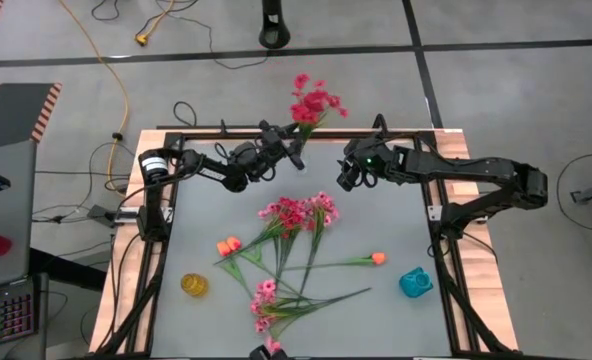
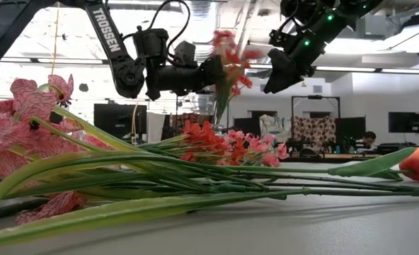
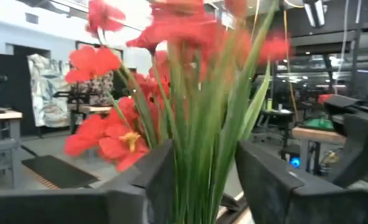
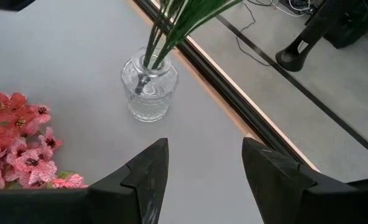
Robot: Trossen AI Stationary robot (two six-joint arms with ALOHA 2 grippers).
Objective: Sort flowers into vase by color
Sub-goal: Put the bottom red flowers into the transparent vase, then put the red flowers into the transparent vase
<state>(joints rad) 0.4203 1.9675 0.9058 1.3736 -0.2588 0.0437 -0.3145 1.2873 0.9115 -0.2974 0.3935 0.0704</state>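
A clear glass vase [image 4: 148, 87] stands near the table's far edge [image 1: 298, 158]. In it stands a bunch of red flowers [image 1: 314, 105] on green stems [image 3: 199, 155]. My left gripper [image 1: 282, 142] is open, level with the bunch and coming from the table's left, with one finger on either side of the stems [image 2: 224, 88]. I see no finger closed on them. My right gripper [image 4: 206, 168] hangs open to the right of the vase, above the table [image 1: 346, 178]. Pink and red sprays [image 1: 296, 212] and orange buds [image 1: 228, 245] lie on the table.
More pink sprays [image 1: 264, 300] lie near the front edge, and another orange bud [image 1: 378, 258] lies to the right. A small yellow vase [image 1: 194, 285] stands front left and a teal one [image 1: 414, 283] front right. The table's black frame rail [image 4: 234, 106] runs just behind the glass vase.
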